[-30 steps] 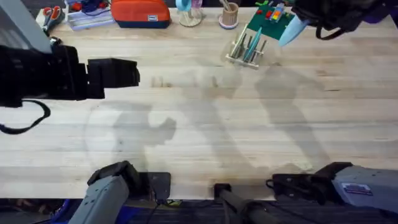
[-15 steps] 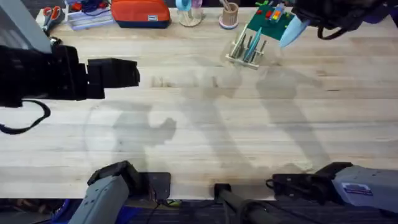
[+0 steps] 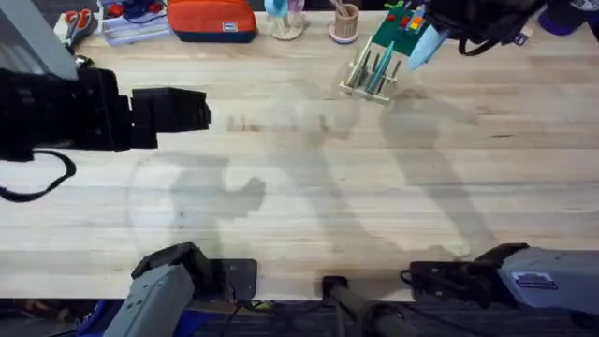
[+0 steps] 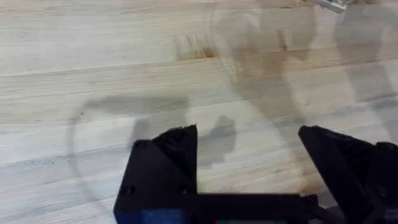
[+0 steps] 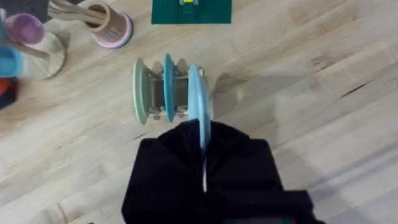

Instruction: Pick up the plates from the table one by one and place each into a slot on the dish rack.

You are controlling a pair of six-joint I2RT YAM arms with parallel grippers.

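Right gripper [image 5: 204,155]: fingers closed on a light blue plate [image 5: 200,109], held on edge. Most of the plate's lower half is hidden behind the black fingers in the right wrist view. In the overhead view the right arm is cut off at the top edge, dark and blurred; the held plate [image 3: 423,44] pokes out just beside the dish rack [image 3: 372,73].

Dish rack [image 5: 163,90] holds two discs upright in its slots, one pale greenish, one blue; pegs are hard to make out between them. The held plate is in the air beside the rack, not yet in a slot or touching it.

Left gripper [image 4: 249,155]: fingers wide open, empty, over bare tabletop [image 4: 93,56], far from the rack.

Versus 1.0 s ago: held plate has shifted left, closer to the rack. Left arm unchanged.
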